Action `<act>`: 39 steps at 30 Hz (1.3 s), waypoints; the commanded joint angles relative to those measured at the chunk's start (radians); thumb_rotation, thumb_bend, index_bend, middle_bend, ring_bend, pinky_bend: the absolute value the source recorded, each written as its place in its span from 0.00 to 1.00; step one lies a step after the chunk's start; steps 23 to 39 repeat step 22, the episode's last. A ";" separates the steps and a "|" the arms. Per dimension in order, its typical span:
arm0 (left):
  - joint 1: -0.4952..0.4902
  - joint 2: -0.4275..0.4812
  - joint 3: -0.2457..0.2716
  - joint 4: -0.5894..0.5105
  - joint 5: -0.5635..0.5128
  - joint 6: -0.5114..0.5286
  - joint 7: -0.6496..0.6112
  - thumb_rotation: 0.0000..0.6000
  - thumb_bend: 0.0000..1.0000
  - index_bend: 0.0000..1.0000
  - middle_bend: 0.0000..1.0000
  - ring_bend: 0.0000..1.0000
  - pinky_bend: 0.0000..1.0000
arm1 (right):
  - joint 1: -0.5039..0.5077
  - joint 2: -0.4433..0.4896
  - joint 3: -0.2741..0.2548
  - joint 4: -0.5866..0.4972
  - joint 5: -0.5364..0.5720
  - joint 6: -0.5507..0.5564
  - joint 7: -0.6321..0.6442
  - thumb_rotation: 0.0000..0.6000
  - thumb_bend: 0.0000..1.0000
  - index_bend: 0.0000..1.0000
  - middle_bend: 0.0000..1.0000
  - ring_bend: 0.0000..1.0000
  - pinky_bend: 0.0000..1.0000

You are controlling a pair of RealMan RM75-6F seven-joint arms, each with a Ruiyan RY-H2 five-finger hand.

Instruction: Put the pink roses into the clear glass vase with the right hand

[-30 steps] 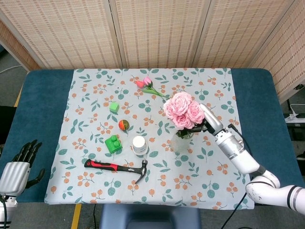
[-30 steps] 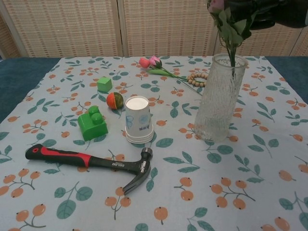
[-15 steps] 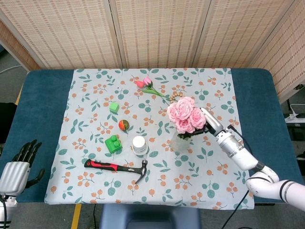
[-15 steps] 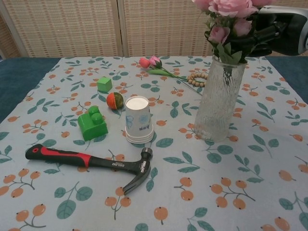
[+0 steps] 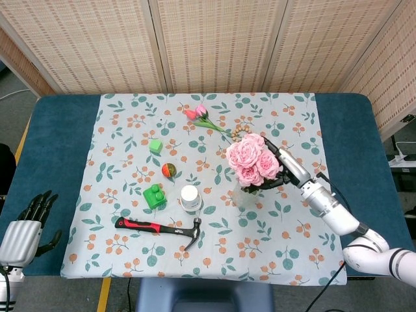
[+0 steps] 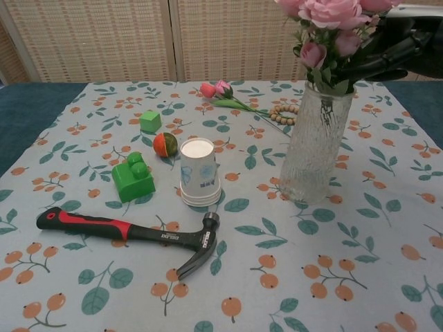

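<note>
The bunch of pink roses (image 5: 250, 159) stands upright with its stems down inside the clear glass vase (image 5: 246, 195), right of the cloth's middle. In the chest view the blooms (image 6: 332, 14) fill the top right above the ribbed vase (image 6: 315, 145). My right hand (image 5: 289, 166) is just to the right of the bunch at the vase's mouth. Its dark fingers (image 6: 377, 62) are spread apart and reach to the leaves without gripping the stems. My left hand (image 5: 26, 224) hovers over the table at the bottom left, holding nothing, fingers apart.
On the floral cloth lie a red flower, a pink flower (image 5: 201, 116), a bead bracelet (image 5: 242, 132), a green cube (image 5: 155, 146), an orange-green ball (image 5: 169, 170), a green brick (image 5: 155, 195), a paper cup (image 5: 190, 197) and a red-handled hammer (image 5: 159, 227).
The roses went down into the vase. My right hand then loosened its hold on the stems, and its fingers now stand spread beside the bunch. The left hand stayed put.
</note>
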 commanded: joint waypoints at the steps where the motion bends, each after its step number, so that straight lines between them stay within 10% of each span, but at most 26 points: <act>1: 0.000 0.000 0.000 0.001 0.000 -0.001 -0.002 1.00 0.37 0.01 0.02 0.05 0.29 | -0.039 0.067 -0.033 -0.062 -0.038 0.056 -0.065 1.00 0.00 0.00 0.97 0.97 1.00; 8: -0.004 -0.003 0.000 0.007 -0.003 -0.010 -0.004 1.00 0.37 0.01 0.02 0.05 0.29 | -0.174 0.219 -0.126 -0.154 -0.123 0.226 -0.111 1.00 0.00 0.00 0.97 0.96 1.00; 13: -0.006 -0.004 -0.001 0.013 -0.011 -0.017 -0.005 1.00 0.37 0.01 0.02 0.05 0.29 | -0.366 0.199 -0.140 -0.180 0.094 0.373 -0.677 1.00 0.00 0.44 0.93 0.87 0.97; 16: -0.004 -0.004 -0.002 0.011 -0.012 -0.012 -0.002 1.00 0.37 0.01 0.02 0.05 0.29 | -0.451 0.054 -0.105 -0.128 0.282 0.512 -1.089 1.00 0.00 0.41 0.65 0.60 0.86; 19: -0.004 -0.006 -0.003 0.009 -0.011 -0.008 0.003 1.00 0.37 0.01 0.02 0.05 0.29 | -0.463 -0.041 -0.091 -0.078 0.345 0.538 -1.242 1.00 0.00 0.26 0.33 0.27 0.65; 22: -0.004 -0.009 -0.003 0.012 -0.008 -0.006 0.011 1.00 0.37 0.01 0.02 0.05 0.29 | -0.462 -0.041 -0.112 -0.067 0.269 0.523 -1.194 1.00 0.00 0.12 0.16 0.07 0.47; 39: -0.004 -0.009 -0.003 0.012 -0.008 -0.006 0.011 1.00 0.37 0.01 0.02 0.05 0.29 | -0.462 -0.041 -0.112 -0.067 0.269 0.523 -1.194 1.00 0.00 0.12 0.16 0.07 0.47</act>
